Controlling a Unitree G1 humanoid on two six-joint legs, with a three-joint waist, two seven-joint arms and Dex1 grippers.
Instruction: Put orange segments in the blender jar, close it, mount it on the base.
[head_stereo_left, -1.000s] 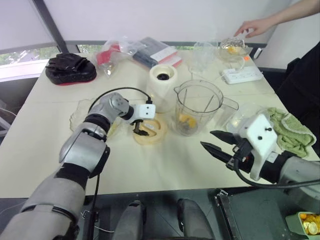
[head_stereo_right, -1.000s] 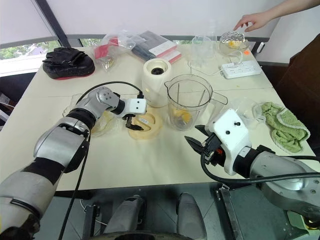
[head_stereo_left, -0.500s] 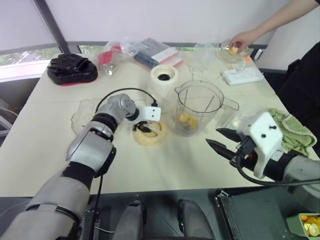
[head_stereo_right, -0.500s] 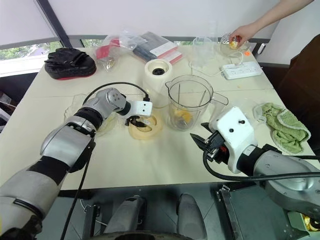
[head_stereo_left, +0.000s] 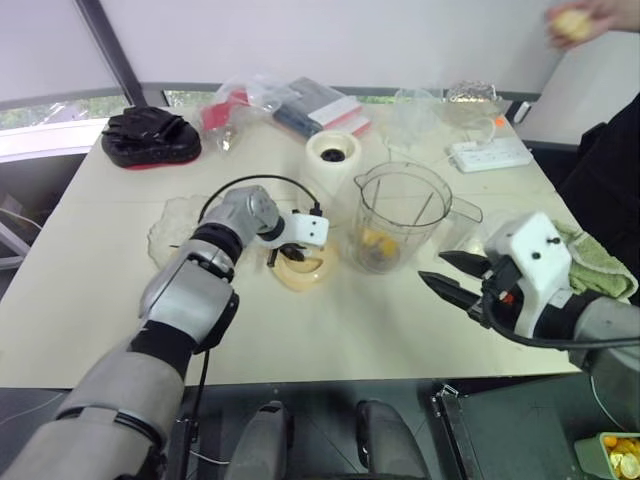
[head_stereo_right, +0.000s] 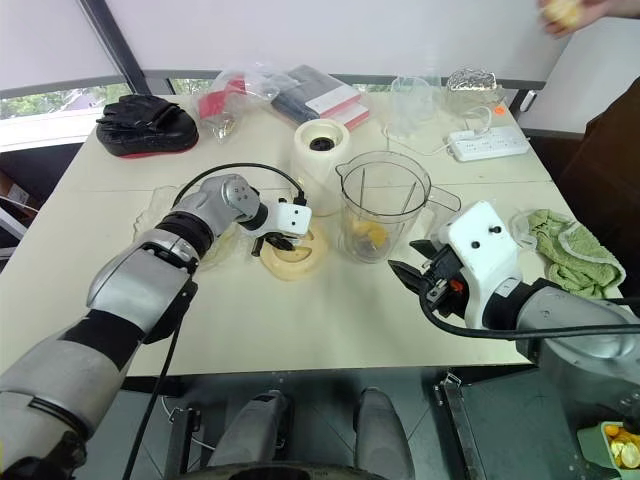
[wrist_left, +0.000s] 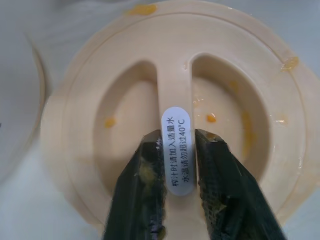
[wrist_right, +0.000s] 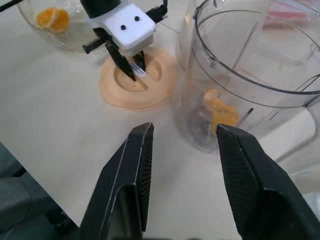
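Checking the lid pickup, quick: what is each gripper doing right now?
Left gripper: closed on the centre grip bar of the lid, which lies on the table.
Right gripper: open, empty, facing the blender jar.

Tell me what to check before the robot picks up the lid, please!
1. Left tool around the lid's handle bar: ok, one finger on each side.
2. Lid lying flat on the table: ok.
3. Orange segments in the blender jar: ok, some at the bottom.
4. Jar top open for the lid: ok.
5. Right tool out of the way: ok, open, empty, beside the jar.
6. Grip tight enough to lift: cannot tell.
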